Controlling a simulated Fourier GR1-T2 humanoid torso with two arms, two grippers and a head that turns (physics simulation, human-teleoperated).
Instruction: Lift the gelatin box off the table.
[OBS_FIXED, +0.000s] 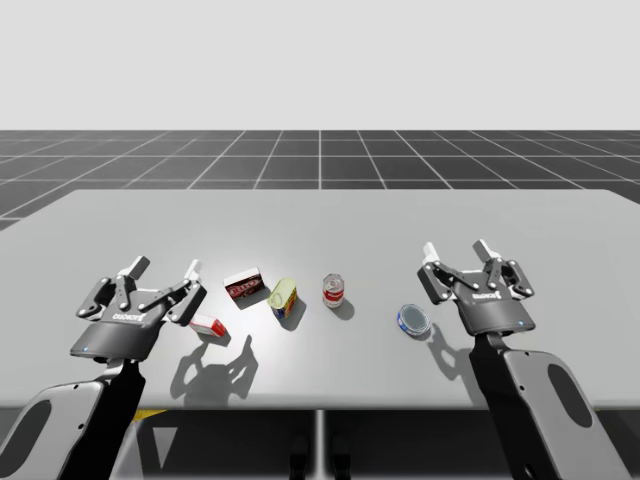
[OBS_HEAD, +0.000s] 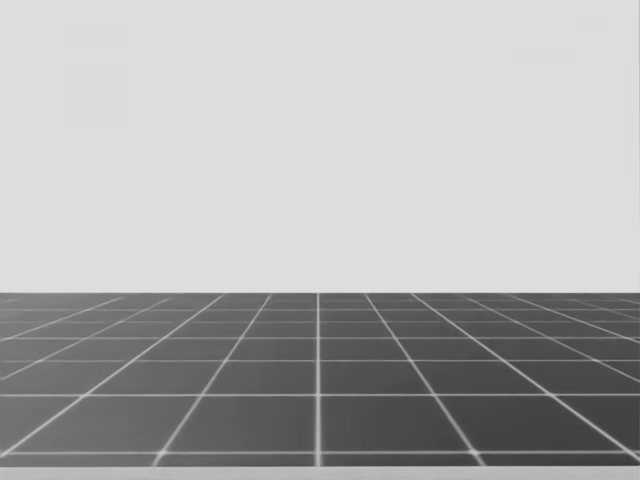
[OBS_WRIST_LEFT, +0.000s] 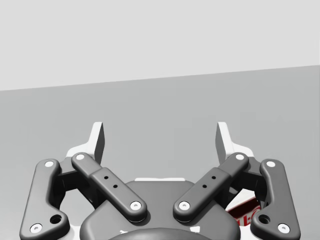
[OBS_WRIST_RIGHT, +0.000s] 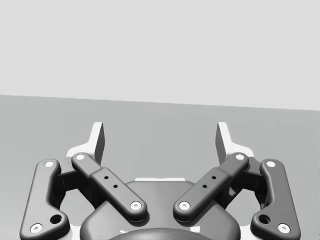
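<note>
Left gripper (OBS_FIXED: 165, 268): fingers spread wide, empty, raised above the counter (OBS_FIXED: 560, 230) at front left. Right gripper (OBS_FIXED: 457, 249): fingers likewise spread wide, empty, at front right. Gelatin box (OBS_FIXED: 207, 326): small, red and white, flat on the counter just beside and below the left gripper, untouched; red-and-white corner visible under that gripper in the left wrist view. Dark red box (OBS_FIXED: 243, 286) just behind it. Further right, in order: yellow-green can (OBS_FIXED: 284, 297) on its side, upright red-and-white can (OBS_FIXED: 334, 291), flat blue can (OBS_FIXED: 414, 320) near the right gripper.
</note>
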